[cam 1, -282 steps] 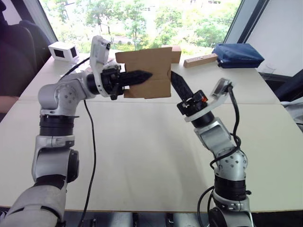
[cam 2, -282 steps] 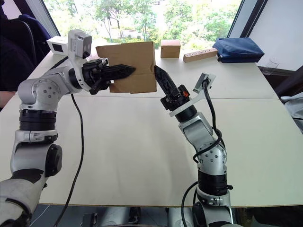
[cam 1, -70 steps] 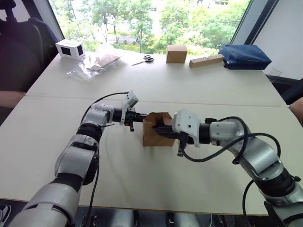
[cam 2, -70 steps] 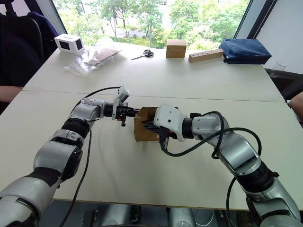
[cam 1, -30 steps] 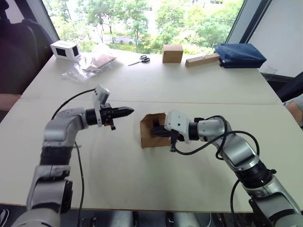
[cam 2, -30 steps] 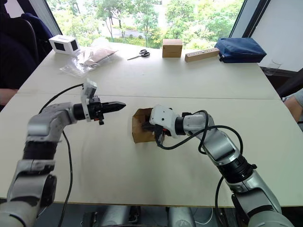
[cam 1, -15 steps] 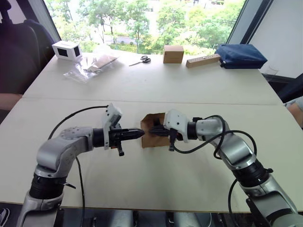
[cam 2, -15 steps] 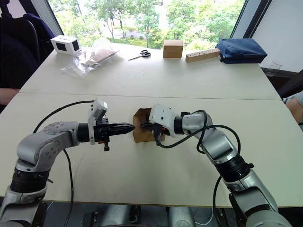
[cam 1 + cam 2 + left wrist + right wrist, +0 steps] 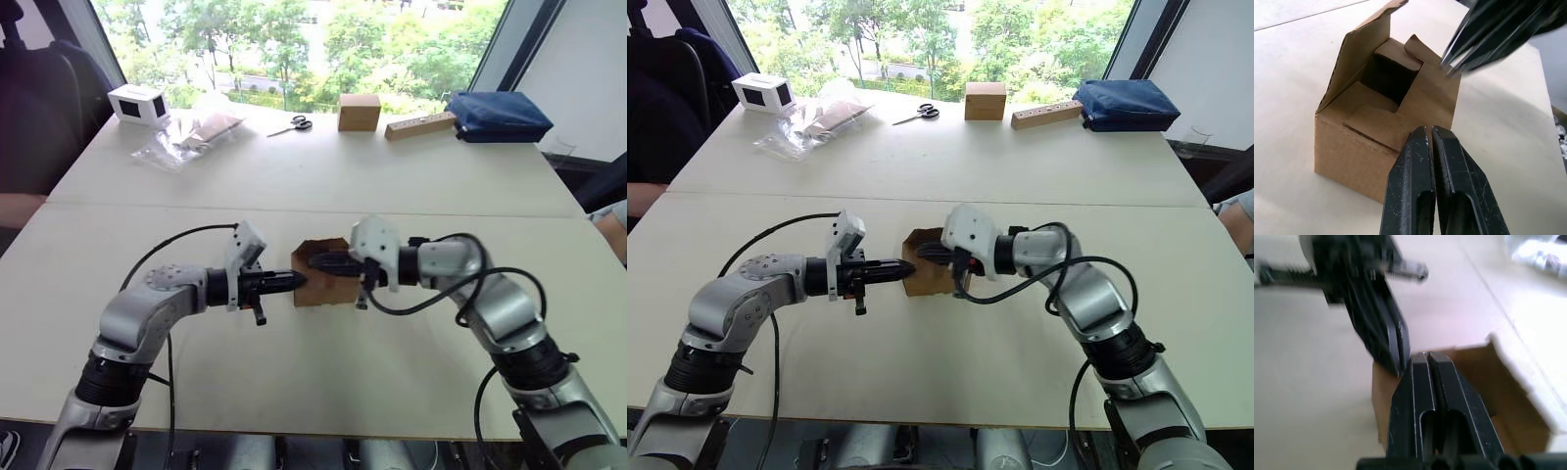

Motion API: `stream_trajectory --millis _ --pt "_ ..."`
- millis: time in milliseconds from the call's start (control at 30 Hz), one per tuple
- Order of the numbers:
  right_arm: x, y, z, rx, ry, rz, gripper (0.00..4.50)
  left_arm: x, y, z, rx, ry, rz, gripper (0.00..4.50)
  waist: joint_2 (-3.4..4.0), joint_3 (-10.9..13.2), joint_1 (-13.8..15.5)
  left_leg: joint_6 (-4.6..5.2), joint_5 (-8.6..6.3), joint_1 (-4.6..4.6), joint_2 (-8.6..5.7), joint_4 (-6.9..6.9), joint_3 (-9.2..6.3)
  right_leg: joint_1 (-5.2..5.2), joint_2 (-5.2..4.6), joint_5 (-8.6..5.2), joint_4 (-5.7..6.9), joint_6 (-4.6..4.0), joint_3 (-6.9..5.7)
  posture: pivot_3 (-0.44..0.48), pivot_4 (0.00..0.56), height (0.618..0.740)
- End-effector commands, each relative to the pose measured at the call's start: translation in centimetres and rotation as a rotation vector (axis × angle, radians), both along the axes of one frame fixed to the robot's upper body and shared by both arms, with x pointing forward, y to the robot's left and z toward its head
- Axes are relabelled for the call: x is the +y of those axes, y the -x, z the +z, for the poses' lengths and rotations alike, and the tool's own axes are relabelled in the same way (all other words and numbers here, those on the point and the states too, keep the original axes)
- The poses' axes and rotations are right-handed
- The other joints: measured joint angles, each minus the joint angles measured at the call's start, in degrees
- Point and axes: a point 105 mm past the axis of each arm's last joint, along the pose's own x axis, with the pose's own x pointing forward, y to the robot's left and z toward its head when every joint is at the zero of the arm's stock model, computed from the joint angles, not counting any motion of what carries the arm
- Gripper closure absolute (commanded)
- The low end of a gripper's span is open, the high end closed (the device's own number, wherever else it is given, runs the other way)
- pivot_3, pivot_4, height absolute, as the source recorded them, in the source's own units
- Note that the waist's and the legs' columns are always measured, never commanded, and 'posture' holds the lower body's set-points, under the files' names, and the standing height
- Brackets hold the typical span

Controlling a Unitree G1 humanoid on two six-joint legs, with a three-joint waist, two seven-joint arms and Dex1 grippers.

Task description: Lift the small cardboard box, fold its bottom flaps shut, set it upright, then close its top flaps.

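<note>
The small cardboard box [image 9: 325,281] sits upright mid-tabletop [image 9: 313,176], top flaps [image 9: 1382,58] half open. My left end effector [image 9: 298,279] and right end effector [image 9: 315,261], both pinched shut, hover there; next, press flaps down

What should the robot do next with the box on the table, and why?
Probably press the raised top flap down with the right gripper, while the left gripper steadies the wall. The box stands on the table, its top partly open: one flap stands up and a dark gap shows inside. Both grippers are shut, at the box.
</note>
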Motion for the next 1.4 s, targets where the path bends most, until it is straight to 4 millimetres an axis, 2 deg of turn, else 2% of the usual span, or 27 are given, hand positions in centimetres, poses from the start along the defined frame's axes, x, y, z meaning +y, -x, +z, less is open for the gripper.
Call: stream_trajectory --millis 33,100,233,300,367,500,700,900,1033,1167,1400 --pt "-0.9 -2.8 3.0 -0.138 -0.037 -0.136 4.50 -0.4 0.1 0.1 -0.017 -0.002 -0.014 4.36 0.01 0.0 -0.1 0.00 0.00 0.02 0.01 0.00 0.00 0.00 0.01 0.00 0.01 0.00 0.00 0.000 0.150 0.740" --pt "-1.1 -4.7 2.0 -0.200 0.053 -0.221 4.50 -0.4 0.2 0.0 -0.016 0.001 -0.018 4.36 0.01 0.0 -0.1 0.00 0.00 0.04 -0.02 -0.03 0.02 0.01 0.02 -0.01 0.00 -0.01 0.00 0.000 0.150 0.740" --pt "-1.1 -5.9 0.4 -0.218 0.141 -0.257 4.50 -0.3 0.2 0.0 -0.020 0.003 -0.012 4.36 0.02 0.0 -0.1 -0.03 0.02 0.02 -0.04 -0.06 0.06 -0.01 0.01 -0.01 -0.02 -0.01 0.02 0.000 0.150 0.740" --pt "-1.2 -5.7 -1.1 -0.217 0.226 -0.233 4.50 -0.2 0.1 0.0 -0.025 0.003 -0.007 4.36 0.02 0.0 -0.1 -0.20 0.12 0.01 -0.04 -0.06 0.07 -0.02 0.00 0.00 -0.02 -0.01 0.03 0.000 0.150 0.740" --pt "-1.3 -5.6 -1.9 -0.226 0.270 -0.220 4.50 -0.2 0.1 0.0 -0.028 0.002 -0.005 4.36 0.02 0.0 -0.1 -0.19 0.11 0.02 -0.04 -0.06 0.06 -0.02 0.01 0.00 -0.02 -0.01 0.03 0.000 0.150 0.740" --pt "-0.4 -3.0 -2.4 -0.162 0.224 -0.098 4.50 -0.3 -0.2 0.4 -0.052 -0.009 -0.009 4.36 0.02 0.0 0.0 0.00 0.00 0.02 -0.02 -0.06 0.05 -0.01 0.01 0.00 -0.02 -0.01 0.03 0.000 0.150 0.740" --pt "-0.4 -1.7 -2.7 -0.134 0.219 -0.081 4.50 0.0 -0.4 0.6 -0.056 -0.004 -0.007 4.36 0.01 0.0 -0.1 0.00 0.00 0.04 -0.01 -0.06 0.04 0.00 0.01 0.00 -0.01 0.00 0.02 0.000 0.150 0.740" --pt "-0.6 -1.5 -3.6 -0.118 0.238 -0.108 4.50 0.5 -1.1 4.4 -0.064 0.153 0.017 4.36 0.00 0.0 0.0 0.00 0.00 0.02 -0.01 -0.06 0.03 -0.01 0.01 0.00 -0.02 0.00 0.02 0.000 0.150 0.740" --pt "-0.5 -1.7 -3.6 -0.121 0.232 -0.118 4.50 0.5 -1.9 5.7 -0.074 0.196 0.047 4.36 0.00 0.0 0.0 -0.01 0.00 0.03 -0.02 -0.06 0.03 0.00 0.01 0.00 -0.02 0.00 0.01 0.000 0.150 0.740" --pt "-0.5 -2.0 -3.3 -0.129 0.230 -0.128 4.50 -0.1 -3.7 4.3 -0.124 0.131 0.128 4.36 0.00 0.0 0.0 -0.03 0.02 0.04 -0.04 -0.06 0.04 0.01 0.01 0.00 -0.02 0.00 0.01 0.000 0.150 0.740" --pt "-0.6 -2.2 -3.1 -0.136 0.216 -0.156 4.50 -1.1 -4.0 3.1 -0.136 0.094 0.124 4.36 0.00 0.0 0.0 -0.23 0.13 0.02 -0.12 -0.06 0.04 0.00 0.02 0.00 -0.04 0.00 0.01 0.000 0.150 0.740"
